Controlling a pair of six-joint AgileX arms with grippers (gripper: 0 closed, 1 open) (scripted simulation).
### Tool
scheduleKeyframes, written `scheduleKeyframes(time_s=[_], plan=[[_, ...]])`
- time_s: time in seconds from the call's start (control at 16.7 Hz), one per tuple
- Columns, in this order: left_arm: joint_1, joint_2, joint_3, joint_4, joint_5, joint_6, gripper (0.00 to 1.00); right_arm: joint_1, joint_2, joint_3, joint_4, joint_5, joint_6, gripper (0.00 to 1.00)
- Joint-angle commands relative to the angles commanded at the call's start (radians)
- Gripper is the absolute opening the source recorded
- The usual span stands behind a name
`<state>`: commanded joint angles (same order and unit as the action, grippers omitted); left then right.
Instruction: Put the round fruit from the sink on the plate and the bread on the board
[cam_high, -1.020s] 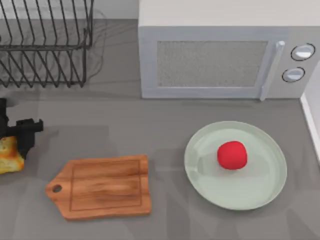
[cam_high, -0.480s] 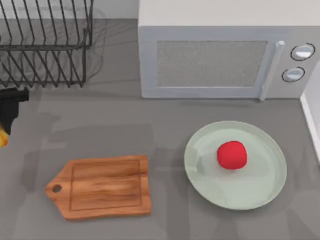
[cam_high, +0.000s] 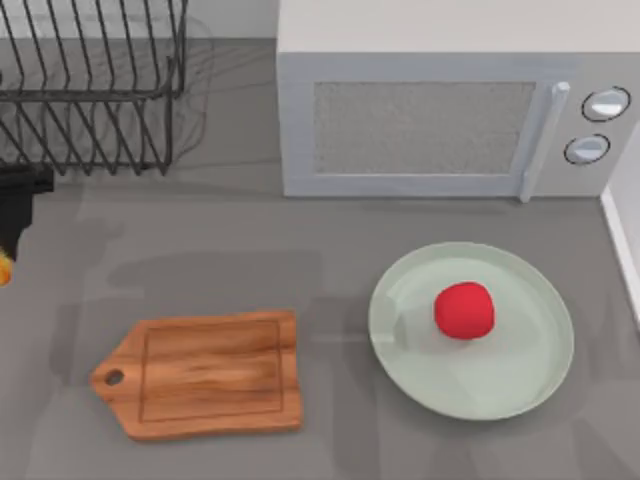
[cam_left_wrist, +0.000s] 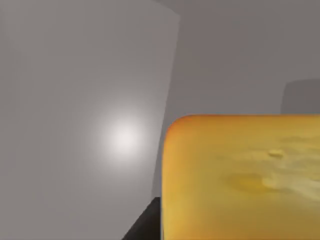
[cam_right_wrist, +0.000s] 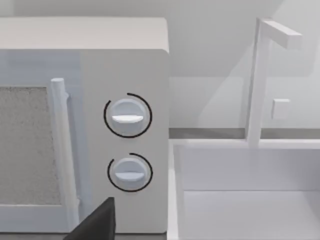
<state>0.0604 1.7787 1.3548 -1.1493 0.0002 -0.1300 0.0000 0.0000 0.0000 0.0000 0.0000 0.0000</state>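
— Since a second ago, your left gripper (cam_high: 8, 235) has drawn back from beside the board (cam_high: 205, 372), out to the board's far left.

— And the bread (cam_left_wrist: 242, 177)?

— Clamped in that gripper, left of the board. Your round fruit (cam_high: 464, 309) sits on the plate (cam_high: 520, 385), right of the board.

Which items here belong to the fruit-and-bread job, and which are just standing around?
Part of the job:
- round fruit, on the plate
- bread, at the table's left edge by the left claw
- board, bare

Just there:
- microwave
- dish rack
- sink
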Motion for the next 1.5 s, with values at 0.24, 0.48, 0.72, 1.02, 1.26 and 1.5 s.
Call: scheduleKeyframes(time_s=[0.24,0.48,0.72,1.02,1.26,1.5], plan=[[-0.001,0.008,-0.020,0.012,-0.004,-0.132,0.00,0.000,0.000,0.000,0.000,0.000,0.000,1.00],[-0.009,0.019,-0.057,0.035,-0.012,-0.416,0.00,0.000,0.000,0.000,0.000,0.000,0.000,1.00],[-0.030,0.031,-0.101,0.062,-0.021,-0.796,0.00,0.000,0.000,0.000,0.000,0.000,0.000,1.00],[-0.080,0.041,-0.156,0.095,-0.030,-1.351,0.00,0.000,0.000,0.000,0.000,0.000,0.000,1.00],[-0.141,0.041,-0.192,0.116,-0.034,-1.817,0.00,0.000,0.000,0.000,0.000,0.000,0.000,1.00],[-0.221,0.034,-0.214,0.130,-0.033,-2.267,0.00,0.000,0.000,0.000,0.000,0.000,0.000,1.00]])
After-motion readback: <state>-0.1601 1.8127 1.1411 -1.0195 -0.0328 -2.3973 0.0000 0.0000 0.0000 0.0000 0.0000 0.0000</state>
